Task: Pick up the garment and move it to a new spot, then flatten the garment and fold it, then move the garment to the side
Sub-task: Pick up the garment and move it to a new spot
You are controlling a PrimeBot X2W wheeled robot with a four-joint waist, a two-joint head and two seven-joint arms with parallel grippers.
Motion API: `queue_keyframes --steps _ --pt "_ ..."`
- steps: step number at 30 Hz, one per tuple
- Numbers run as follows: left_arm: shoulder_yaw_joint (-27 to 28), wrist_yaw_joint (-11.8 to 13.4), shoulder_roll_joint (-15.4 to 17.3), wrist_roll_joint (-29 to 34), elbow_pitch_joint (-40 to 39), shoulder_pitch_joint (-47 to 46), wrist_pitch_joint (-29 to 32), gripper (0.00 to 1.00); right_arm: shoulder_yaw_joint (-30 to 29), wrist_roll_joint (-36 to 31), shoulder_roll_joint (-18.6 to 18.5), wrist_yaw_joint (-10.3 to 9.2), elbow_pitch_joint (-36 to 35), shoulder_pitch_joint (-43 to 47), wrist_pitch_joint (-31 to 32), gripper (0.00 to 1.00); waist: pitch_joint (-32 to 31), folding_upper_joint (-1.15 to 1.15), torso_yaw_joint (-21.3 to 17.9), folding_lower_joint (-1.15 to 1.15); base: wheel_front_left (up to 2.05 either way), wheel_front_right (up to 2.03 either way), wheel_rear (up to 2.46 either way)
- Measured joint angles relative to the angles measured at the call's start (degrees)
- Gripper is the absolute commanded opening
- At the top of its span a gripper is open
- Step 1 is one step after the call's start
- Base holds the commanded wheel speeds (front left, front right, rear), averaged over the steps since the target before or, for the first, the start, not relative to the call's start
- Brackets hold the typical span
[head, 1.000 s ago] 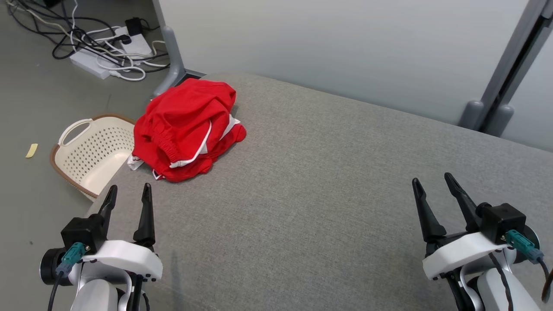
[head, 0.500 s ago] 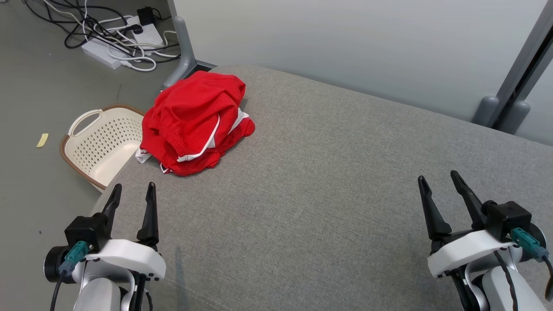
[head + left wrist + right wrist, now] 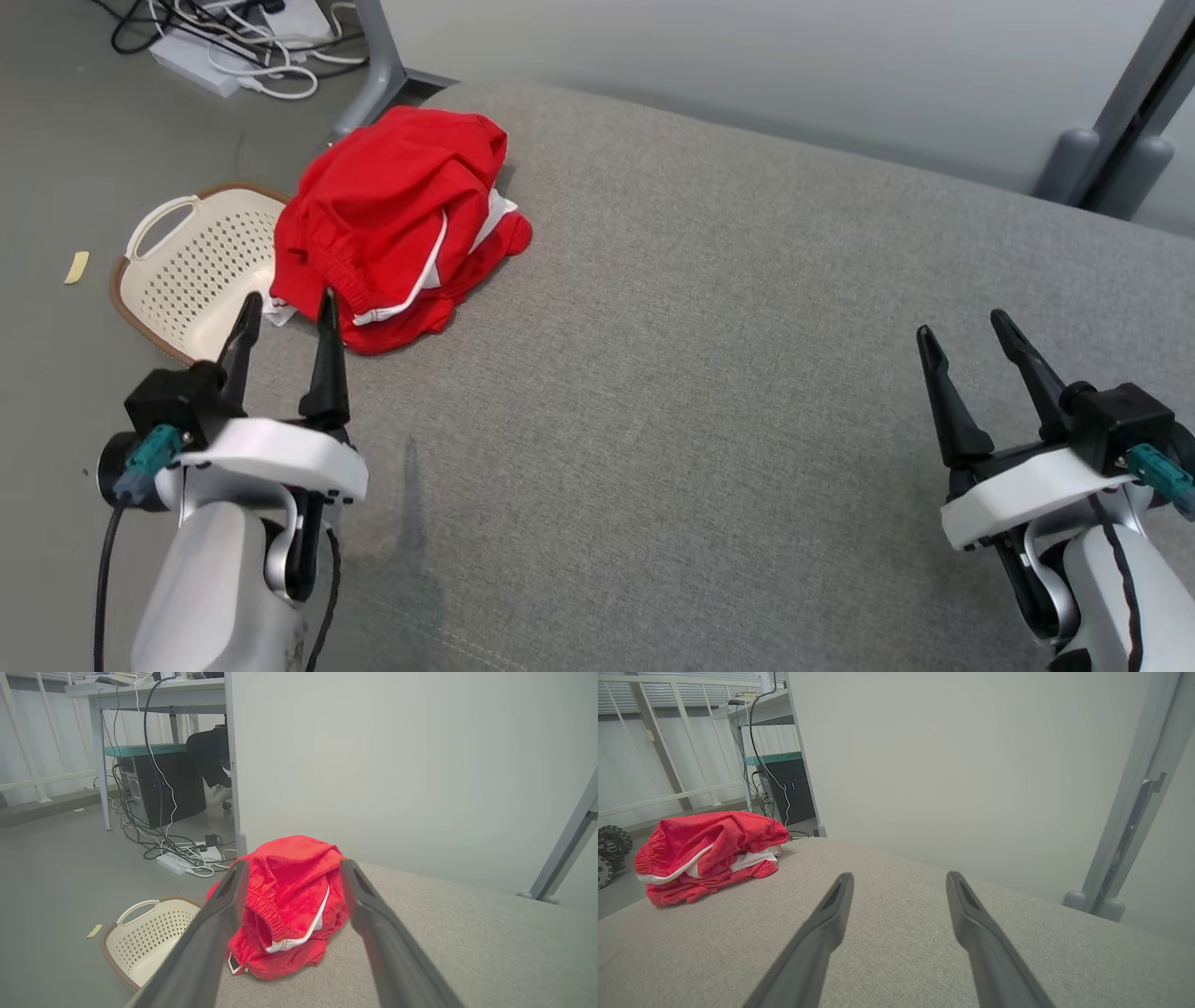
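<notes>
Garment (image 3: pixel 392 224) lay bunched far left, just beyond my left gripper (image 3: pixel 289 299), jaws apart, empty; my right gripper (image 3: pixel 962 324), also apart, sat well away, so left was nearer.

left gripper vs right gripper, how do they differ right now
The left gripper points at the red garment from close by; the right gripper is far from it. The left gripper hangs near the cushion edge by the basket; the right gripper over bare cushion. Both are open and empty.
</notes>
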Motion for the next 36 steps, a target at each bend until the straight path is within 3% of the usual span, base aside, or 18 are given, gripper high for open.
queue_keyframes --steps 5,12,24,25,26,27,36 --pt "0.6 0.0 0.0 -1.2 4.2 -5.5 0.0 1.0 0.1 -0.4 -1.3 0.01 -1.7 -2.1 1.1 1.0 4.3 0.0 -1.7 0.0 0.0 0.0 0.0" --pt "2.6 -0.7 0.1 -2.7 17.1 -13.6 0.0 1.0 0.1 -0.5 -2.7 0.0 -3.4 -4.3 2.0 1.0 10.8 0.0 -5.0 0.0 0.0 0.0 0.0" --pt "4.2 -1.4 3.3 -4.8 34.9 -23.4 0.0 1.0 0.4 -0.3 -3.2 0.0 -3.4 -5.8 1.9 1.0 16.3 0.0 -8.4 0.0 0.0 0.0 0.0" --pt "4.2 -1.5 3.4 -4.8 35.6 -23.7 0.0 0.89 0.5 -0.3 -3.2 0.0 -3.4 -5.9 1.8 1.0 16.4 0.0 -8.5 0.0 0.0 0.0 0.0" --pt "4.2 -1.5 3.4 -4.9 36.2 -24.0 0.0 0.38 0.5 -0.3 -3.2 0.0 -3.3 -6.0 1.8 1.0 16.4 0.0 -8.5 0.0 0.0 0.0 0.0" --pt "4.2 -1.5 3.5 -4.9 36.4 -24.2 0.0 0.02 0.5 -0.3 -3.2 0.0 -3.3 -6.1 1.8 1.0 16.4 0.0 -8.5 0.0 0.0 0.0 0.0" --pt "4.9 -1.5 5.5 -4.7 35.3 -24.2 0.0 0.0 -0.1 -0.2 -2.8 0.0 -1.9 -6.6 1.2 1.0 15.1 0.0 -8.6 0.0 0.0 0.0 0.0"
